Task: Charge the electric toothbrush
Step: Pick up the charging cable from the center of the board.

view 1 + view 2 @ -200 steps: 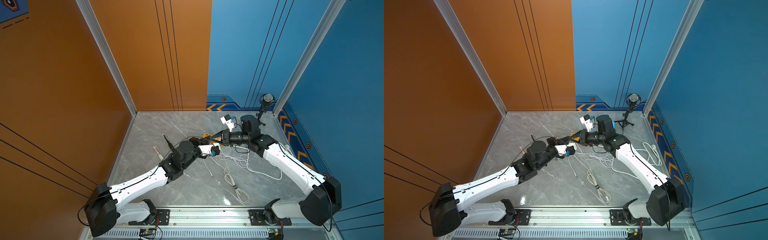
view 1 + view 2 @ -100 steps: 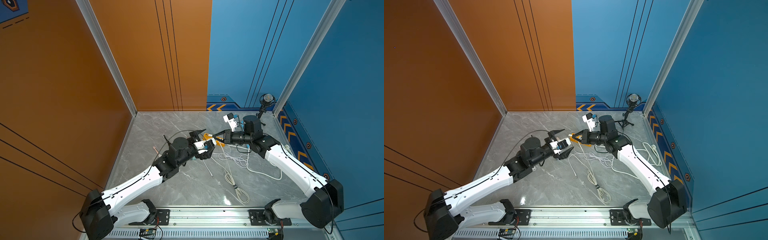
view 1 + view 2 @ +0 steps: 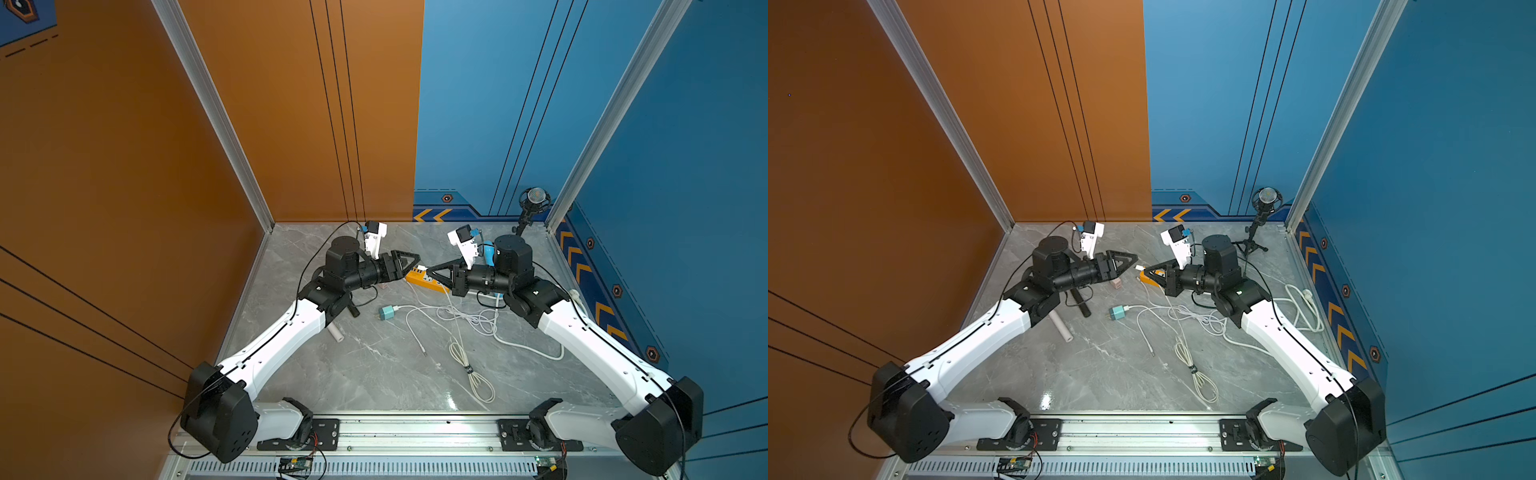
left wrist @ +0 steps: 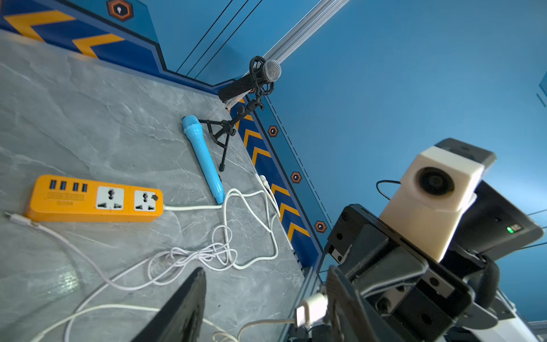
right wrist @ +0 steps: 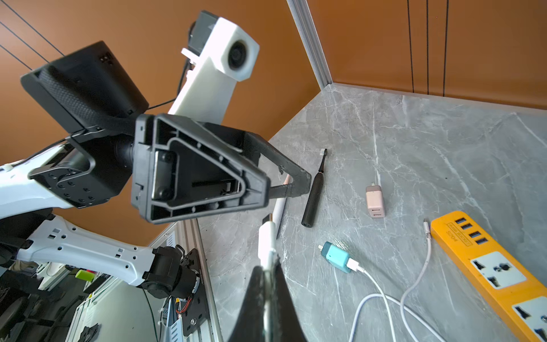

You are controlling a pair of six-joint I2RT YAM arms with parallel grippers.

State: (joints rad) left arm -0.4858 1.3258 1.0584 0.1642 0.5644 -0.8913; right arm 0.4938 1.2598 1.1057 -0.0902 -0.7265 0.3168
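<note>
The black electric toothbrush point(image 5: 313, 192) lies on the table beside a pale one point(image 5: 279, 207), mostly under my left arm in a top view point(image 3: 1079, 305). My right gripper point(image 5: 268, 268) is shut on a white cable plug point(image 5: 266, 239), held above the table point(image 3: 422, 268). My left gripper point(image 3: 411, 262) is open and empty, tip to tip with the right gripper point(image 3: 430, 272); the plug point(image 4: 310, 309) sits between its fingers point(image 4: 183, 308). A teal charger adapter point(image 3: 387, 312) with a white cable plugged in lies on the table between the arms point(image 5: 336, 257).
An orange power strip point(image 4: 94, 198) lies under the gripper tips point(image 3: 424, 278). A pink adapter point(image 5: 375, 201), a blue stick-shaped device point(image 4: 204, 160), loose white cables point(image 3: 469, 365) and a microphone on a tripod point(image 3: 1264, 203) share the table.
My left gripper let go of the white cable plug, opened wide, rose and swung back left, then narrowed somewhat. The right gripper closed fully on the plug and lifted slightly.
</note>
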